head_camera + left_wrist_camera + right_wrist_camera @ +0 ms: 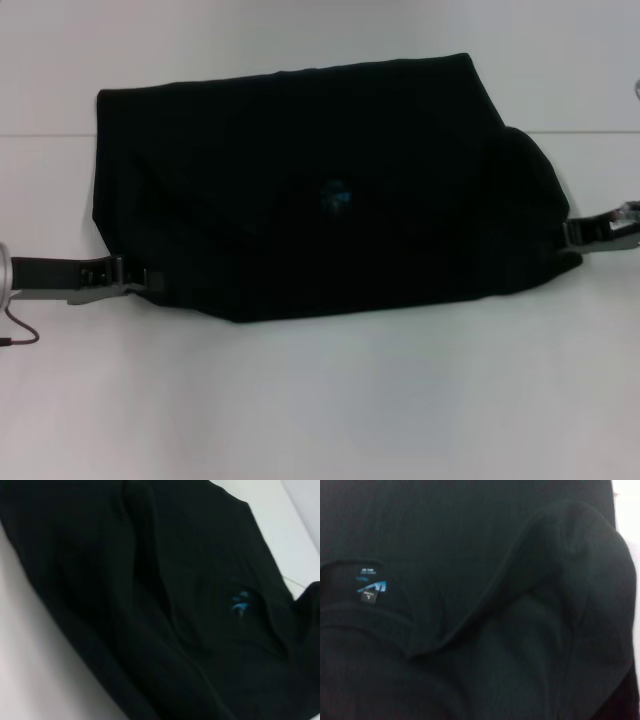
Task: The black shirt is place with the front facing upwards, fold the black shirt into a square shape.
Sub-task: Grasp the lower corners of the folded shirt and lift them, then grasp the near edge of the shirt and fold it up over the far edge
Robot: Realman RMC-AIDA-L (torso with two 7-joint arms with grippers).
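The black shirt (320, 190) lies folded in a wide bundle across the middle of the white table (320, 400). Its small blue neck label (335, 195) faces up near the centre, and it shows again in the left wrist view (240, 602) and the right wrist view (370, 587). My left gripper (148, 278) meets the shirt's near-left corner, low on the table. My right gripper (568, 235) meets the bulging right end of the cloth. Both wrist views are filled with creased black cloth (150, 605) (520, 605), and neither gripper's own tips show there.
A seam line (50, 134) crosses the table behind the shirt. A thin red cable (20, 335) hangs below my left arm. Bare white table lies in front of the shirt and behind it.
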